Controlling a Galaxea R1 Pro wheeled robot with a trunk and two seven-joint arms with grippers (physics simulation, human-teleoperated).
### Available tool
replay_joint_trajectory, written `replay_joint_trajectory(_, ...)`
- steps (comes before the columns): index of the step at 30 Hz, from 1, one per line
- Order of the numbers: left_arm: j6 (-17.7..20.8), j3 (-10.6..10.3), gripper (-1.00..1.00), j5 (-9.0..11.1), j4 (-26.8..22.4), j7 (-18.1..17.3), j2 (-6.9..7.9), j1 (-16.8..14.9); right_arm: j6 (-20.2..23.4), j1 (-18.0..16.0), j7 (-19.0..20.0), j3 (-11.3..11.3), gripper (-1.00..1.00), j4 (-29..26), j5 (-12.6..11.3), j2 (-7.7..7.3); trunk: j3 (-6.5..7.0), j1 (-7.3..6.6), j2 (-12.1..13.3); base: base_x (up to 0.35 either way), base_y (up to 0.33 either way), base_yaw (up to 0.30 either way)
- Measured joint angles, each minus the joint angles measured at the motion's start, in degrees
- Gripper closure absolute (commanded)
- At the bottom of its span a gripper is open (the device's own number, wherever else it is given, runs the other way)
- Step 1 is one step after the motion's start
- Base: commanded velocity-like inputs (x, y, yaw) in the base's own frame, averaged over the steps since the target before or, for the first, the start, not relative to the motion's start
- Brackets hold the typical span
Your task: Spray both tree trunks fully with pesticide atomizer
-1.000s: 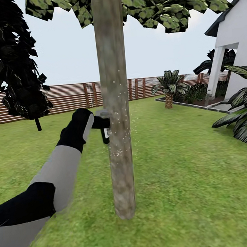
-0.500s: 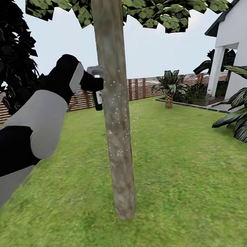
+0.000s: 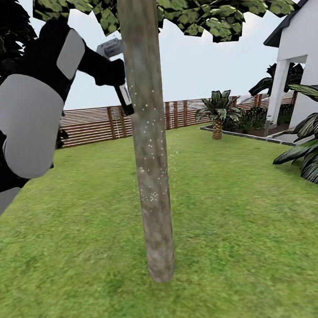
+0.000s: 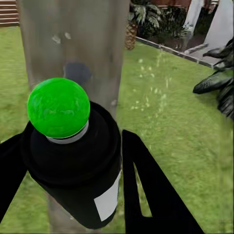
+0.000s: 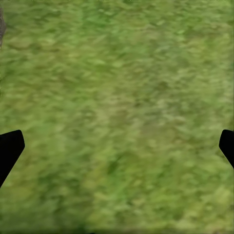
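High beside the one tree trunk [image 3: 150, 145] before me, my left gripper [image 3: 110, 74] is clenched around the single pesticide atomizer [image 3: 120, 80], its nozzle a short way from the bark. I see its one green dot [image 4: 58, 107] on top. White pesticide specks [image 3: 148, 131] dot the trunk's middle. My right gripper's [image 5: 117, 146] two finger tips are spread wide over grass [image 5: 117, 97], holding nothing

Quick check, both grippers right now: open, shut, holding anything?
Left gripper: shut on the pesticide atomizer, held near the tree trunk.
Right gripper: open, empty, over grass.
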Motion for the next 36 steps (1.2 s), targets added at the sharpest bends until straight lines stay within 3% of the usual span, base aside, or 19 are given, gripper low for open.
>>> replay_joint_trajectory(2,-0.01,-0.01,1.0,4.23,-0.03,0.04,-0.01,-0.59,0.0,0.0,0.0,0.0,-1.0,0.0,-0.04,-0.01,0.0,0.0,0.0,0.0,0.0,0.0)
replay_joint_trajectory(4,-0.02,-0.01,1.0,6.27,-0.01,0.04,-0.08,-1.08,0.0,0.0,0.0,0.0,-1.0,0.0,-0.01,0.0,0.0,0.0,0.01,0.0,0.0,0.0)
replay_joint_trajectory(6,-0.03,-0.03,1.0,6.74,0.05,0.02,-0.09,-1.22,0.0,0.0,0.0,0.0,-1.0,0.0,0.0,0.0,0.0,0.0,0.01,0.0,0.0,0.0)
replay_joint_trajectory(13,-0.06,-0.2,1.0,7.01,0.78,0.06,-0.15,-1.32,0.0,0.0,0.0,0.0,-1.0,0.0,-0.01,0.0,0.0,0.0,0.01,0.0,0.0,0.0)
replay_joint_trajectory(19,-0.27,-0.56,1.0,6.6,3.75,0.24,1.49,-1.32,0.0,0.0,0.0,0.0,-1.0,0.0,-0.02,-0.05,-0.01,0.0,0.01,0.0,0.0,0.0)
replay_joint_trajectory(23,-0.34,-0.77,1.0,6.78,5.65,0.3,1.54,-1.32,0.0,0.0,0.0,0.0,-1.0,0.0,-0.01,-0.07,0.0,0.0,0.01,0.0,0.0,0.0)
replay_joint_trajectory(25,-0.44,-0.87,1.0,6.83,7.83,0.32,1.14,-1.31,0.0,0.0,0.0,0.0,-1.0,0.0,0.0,-0.04,-0.01,0.01,0.02,0.0,0.0,0.0)
replay_joint_trajectory(30,-0.78,-0.81,1.0,7.01,14.67,0.42,-1.95,-1.3,0.0,0.0,0.01,0.0,-1.0,0.0,0.0,-0.07,-0.01,0.01,0.03,0.0,0.0,0.0)
replay_joint_trajectory(36,-1.96,-0.79,1.0,6.92,20.26,0.42,-2.91,-1.29,0.0,0.0,0.01,0.0,-1.0,0.0,0.0,-0.04,0.0,0.0,0.01,0.0,0.0,0.0)
